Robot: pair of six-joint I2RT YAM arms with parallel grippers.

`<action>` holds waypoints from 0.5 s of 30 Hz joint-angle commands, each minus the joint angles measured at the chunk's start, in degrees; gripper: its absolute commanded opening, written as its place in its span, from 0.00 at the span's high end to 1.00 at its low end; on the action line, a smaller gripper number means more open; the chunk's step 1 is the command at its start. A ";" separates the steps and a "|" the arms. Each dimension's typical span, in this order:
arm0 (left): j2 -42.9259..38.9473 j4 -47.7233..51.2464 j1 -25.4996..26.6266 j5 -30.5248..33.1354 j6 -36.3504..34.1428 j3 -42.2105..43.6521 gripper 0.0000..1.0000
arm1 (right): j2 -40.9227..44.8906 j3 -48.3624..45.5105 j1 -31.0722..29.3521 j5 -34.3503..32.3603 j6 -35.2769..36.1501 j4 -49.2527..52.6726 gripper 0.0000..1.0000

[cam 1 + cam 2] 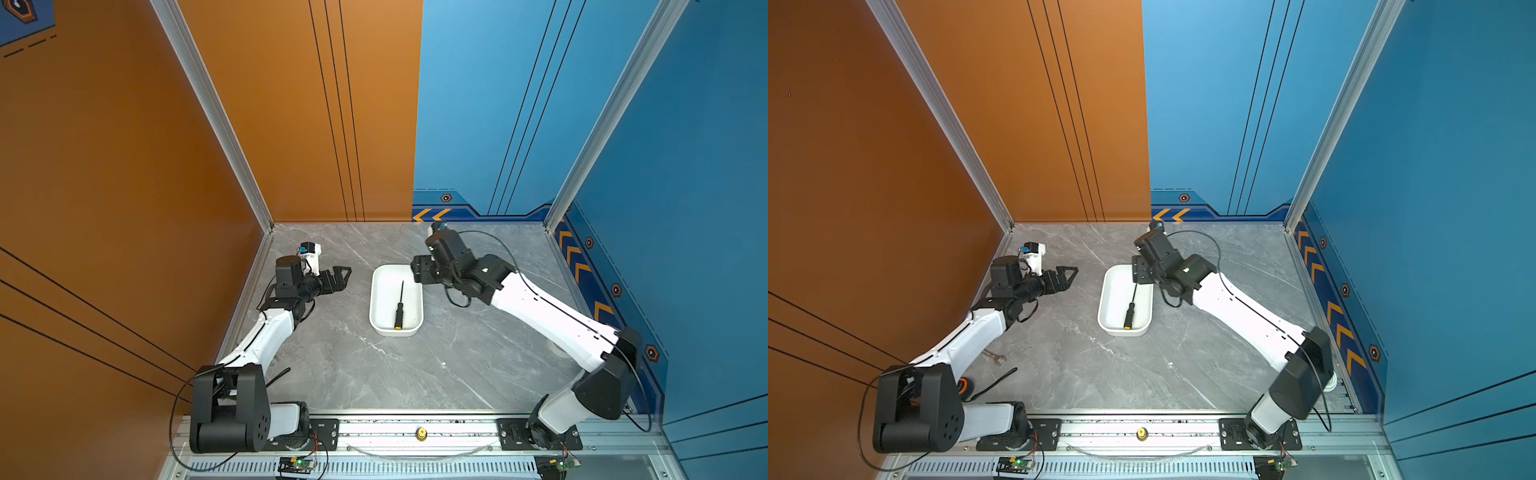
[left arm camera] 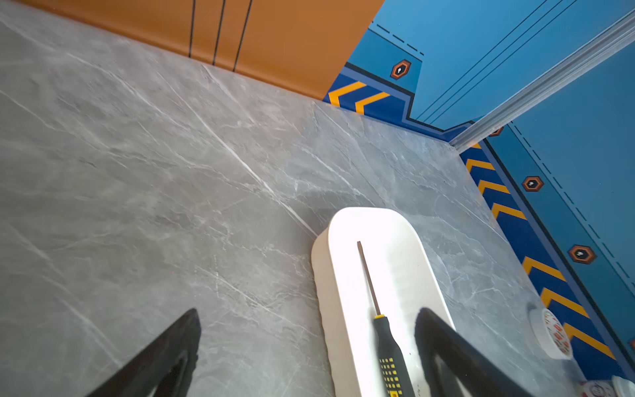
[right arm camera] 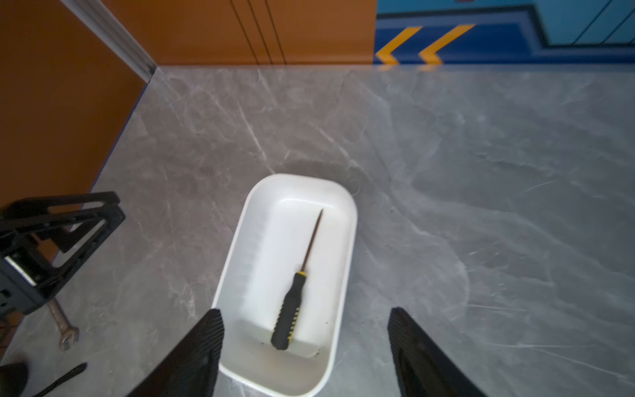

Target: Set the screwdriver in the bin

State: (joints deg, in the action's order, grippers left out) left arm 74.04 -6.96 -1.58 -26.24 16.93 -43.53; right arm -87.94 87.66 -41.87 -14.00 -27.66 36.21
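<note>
The screwdriver [image 1: 400, 307], with a thin dark shaft and a black and yellow handle, lies flat inside the white bin [image 1: 376, 291] at mid table, handle toward the front. Both top views show it; the screwdriver [image 1: 1130, 311] rests free in the bin [image 1: 1108, 299]. My right gripper [image 3: 305, 311] hangs above the bin [image 3: 240, 247], open, and the screwdriver [image 3: 292, 302] lies below it, held by nothing. In a top view it [image 1: 417, 272] sits over the bin's far right corner. My left gripper [image 1: 347, 277] is open, left of the bin, and empty [image 2: 309, 312].
A silver wrench [image 1: 994, 357] and a thin black strip [image 1: 994, 382] lie near the left arm's base. A roll of tape [image 2: 551, 335] sits by the right wall. Orange and blue walls close the table on three sides.
</note>
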 commanded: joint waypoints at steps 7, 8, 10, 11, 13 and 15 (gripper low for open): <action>-5.18 -6.00 -1.23 19.34 -10.16 7.25 0.02 | 21.87 -29.83 25.14 -2.83 24.92 -23.87 0.21; -4.98 -7.88 -1.36 21.27 -10.54 8.63 0.02 | 23.82 -34.80 27.69 -1.19 26.78 -28.91 0.20; -4.49 -11.82 -1.80 23.30 -11.26 11.09 0.02 | 26.27 -43.71 31.68 -0.55 29.14 -38.57 0.18; -4.22 -13.74 -2.08 23.60 -11.92 12.28 0.02 | 26.90 -48.40 33.32 -0.96 29.34 -44.36 0.16; -4.00 -14.75 -2.32 23.60 -13.10 13.32 0.02 | 26.55 -54.62 36.26 0.54 28.33 -51.85 0.15; -3.82 -16.66 -2.45 23.65 -13.49 14.61 0.02 | 24.14 -58.98 38.15 1.52 27.88 -57.00 0.15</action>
State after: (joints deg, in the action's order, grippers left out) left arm 69.93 -17.91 -3.55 -5.50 6.15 -30.37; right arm -62.43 32.34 -5.43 -14.74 -2.31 -4.75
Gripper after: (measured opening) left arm 0.979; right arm 0.845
